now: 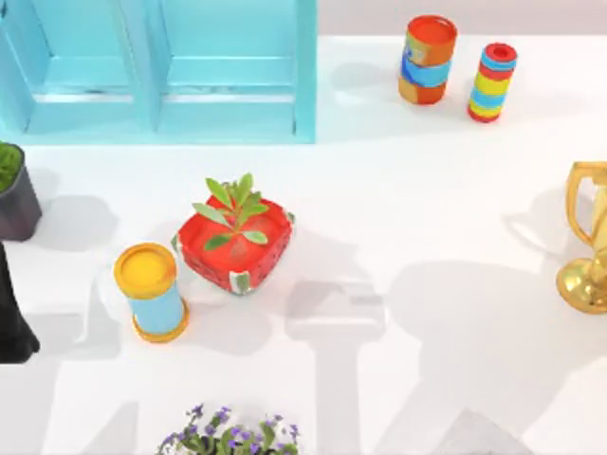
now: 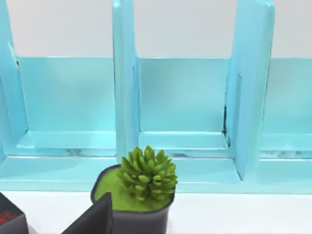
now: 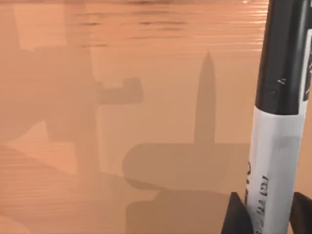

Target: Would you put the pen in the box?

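Between the right gripper's [image 3: 267, 214] closed dark fingers [image 3: 236, 217], the pen [image 3: 275, 126]: black upper section, grey printed barrel below.

White table [image 1: 408, 190] with scattered pots and cans

On it stood a blue shelf unit [image 1: 156, 71], a red planter [image 1: 237, 248], a yellow-lidded can [image 1: 152, 292], two striped cans [image 1: 427, 59], a gold trophy [image 1: 590, 237], a dark succulent pot [image 1: 14, 194] and purple flowers [image 1: 232, 438].

A rendered tabletop scene: plain white table [image 1: 427, 209] strewn with bright props.
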Action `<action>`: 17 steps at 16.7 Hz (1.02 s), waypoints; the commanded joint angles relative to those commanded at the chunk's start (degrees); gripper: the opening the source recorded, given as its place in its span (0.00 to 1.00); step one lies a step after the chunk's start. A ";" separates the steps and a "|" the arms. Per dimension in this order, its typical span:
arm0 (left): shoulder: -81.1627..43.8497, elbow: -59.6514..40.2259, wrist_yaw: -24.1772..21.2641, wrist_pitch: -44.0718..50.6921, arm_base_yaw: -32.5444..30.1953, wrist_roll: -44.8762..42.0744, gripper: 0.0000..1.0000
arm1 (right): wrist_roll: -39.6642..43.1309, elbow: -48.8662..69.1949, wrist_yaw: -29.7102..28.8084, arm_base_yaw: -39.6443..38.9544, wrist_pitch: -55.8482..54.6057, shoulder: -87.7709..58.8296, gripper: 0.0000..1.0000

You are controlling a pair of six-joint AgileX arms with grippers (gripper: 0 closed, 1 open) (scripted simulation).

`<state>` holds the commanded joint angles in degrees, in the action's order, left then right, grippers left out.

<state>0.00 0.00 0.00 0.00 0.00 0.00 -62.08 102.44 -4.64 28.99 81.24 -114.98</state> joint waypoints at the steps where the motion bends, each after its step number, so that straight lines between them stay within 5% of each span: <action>1: 0.00 0.00 0.00 0.00 0.00 0.00 1.00 | 0.00 0.00 0.00 0.00 0.00 0.00 0.00; 12: 0.00 0.00 0.00 0.00 0.00 0.00 1.00 | -0.78 -6.12 1.26 -7.00 -13.40 1.67 0.00; 17: 0.00 0.00 0.00 0.00 0.00 0.00 1.00 | -3.05 -15.77 0.42 -3.78 -14.18 1.88 0.00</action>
<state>0.00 0.00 0.00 0.00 0.00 0.00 -65.13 86.67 -4.22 25.21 67.06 -113.10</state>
